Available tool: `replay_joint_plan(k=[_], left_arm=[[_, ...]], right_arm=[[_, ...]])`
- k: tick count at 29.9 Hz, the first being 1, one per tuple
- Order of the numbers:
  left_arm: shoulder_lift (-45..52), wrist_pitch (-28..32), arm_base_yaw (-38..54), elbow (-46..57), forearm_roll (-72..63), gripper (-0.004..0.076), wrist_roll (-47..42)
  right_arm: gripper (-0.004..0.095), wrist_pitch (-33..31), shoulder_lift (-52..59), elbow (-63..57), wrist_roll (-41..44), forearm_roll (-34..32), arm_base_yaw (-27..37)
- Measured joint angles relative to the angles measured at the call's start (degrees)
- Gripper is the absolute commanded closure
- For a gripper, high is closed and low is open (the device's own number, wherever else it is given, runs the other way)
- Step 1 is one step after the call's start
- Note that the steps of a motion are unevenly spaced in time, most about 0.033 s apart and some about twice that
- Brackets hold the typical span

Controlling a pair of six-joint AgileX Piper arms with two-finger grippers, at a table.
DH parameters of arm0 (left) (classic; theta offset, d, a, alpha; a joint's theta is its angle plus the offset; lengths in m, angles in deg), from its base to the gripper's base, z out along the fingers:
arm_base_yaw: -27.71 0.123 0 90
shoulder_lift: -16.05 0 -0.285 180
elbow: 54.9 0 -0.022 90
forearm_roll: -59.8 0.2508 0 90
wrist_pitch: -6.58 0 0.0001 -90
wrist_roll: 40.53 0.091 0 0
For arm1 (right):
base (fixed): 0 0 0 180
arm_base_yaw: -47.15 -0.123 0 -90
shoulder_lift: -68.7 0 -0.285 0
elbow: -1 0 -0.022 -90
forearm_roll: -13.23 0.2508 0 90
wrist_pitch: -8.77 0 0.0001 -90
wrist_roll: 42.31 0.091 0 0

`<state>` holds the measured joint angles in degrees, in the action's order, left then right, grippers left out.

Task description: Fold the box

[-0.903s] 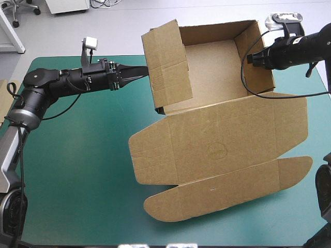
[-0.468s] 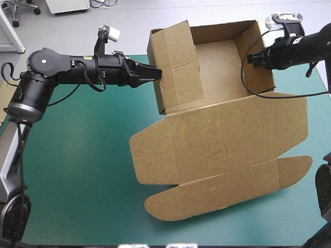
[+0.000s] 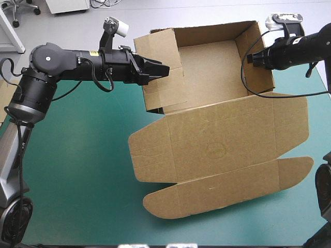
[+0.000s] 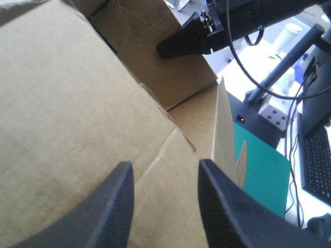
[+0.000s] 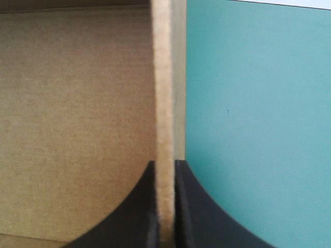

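Note:
The brown box [image 3: 217,150] lies on the teal-green cover as an open tray, its lid and flaps flat toward the table's near edge. My left gripper [image 3: 163,68] is open, its fingers against the outer face of the raised left wall [image 3: 161,95]. From the left wrist that wall [image 4: 77,113] fills the space ahead of my left gripper [image 4: 165,165], with the other gripper [image 4: 181,44] beyond it. My right gripper [image 3: 251,58] is shut on the right wall [image 3: 260,72]. From the right wrist the board's edge [image 5: 164,77] is pinched in my right gripper [image 5: 165,168].
The tray's back wall [image 3: 212,30] stands at the table's far edge. A strip of more brown board [image 3: 3,89] shows at the table's left edge. Bare teal-green cover [image 3: 72,170] stretches left of the box and along the near edge.
My left gripper has moved right and reached the left wall, which has swung a little to the left at its top. The right gripper has stayed put on the right wall.

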<state>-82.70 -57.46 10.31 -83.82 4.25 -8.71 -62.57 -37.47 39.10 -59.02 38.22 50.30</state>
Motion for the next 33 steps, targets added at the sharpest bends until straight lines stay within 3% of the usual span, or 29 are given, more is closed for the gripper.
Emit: replay_joint_plan(k=[6,15,26,33], left_arm=[[-0.3,0.0,-4.4,-2.7,13.0,0.0431,-4.5],[-0.8,-0.4,-15.0,-11.7,43.4,0.0431,-13.2],[-1.3,-2.6,-27.1,-12.5,77.2,0.0431,-24.3],[0.7,-2.5,-27.4,-13.1,81.7,0.0431,-27.9]], right_arm=[[0.0925,0.1,0.0,0.0,0.3,-0.2,0.0],[0.0925,0.1,0.0,0.0,0.9,-0.5,0.0],[0.0925,0.1,0.0,0.0,1.1,-1.2,0.0],[0.0925,0.1,0.0,0.0,1.2,-1.2,0.0]])
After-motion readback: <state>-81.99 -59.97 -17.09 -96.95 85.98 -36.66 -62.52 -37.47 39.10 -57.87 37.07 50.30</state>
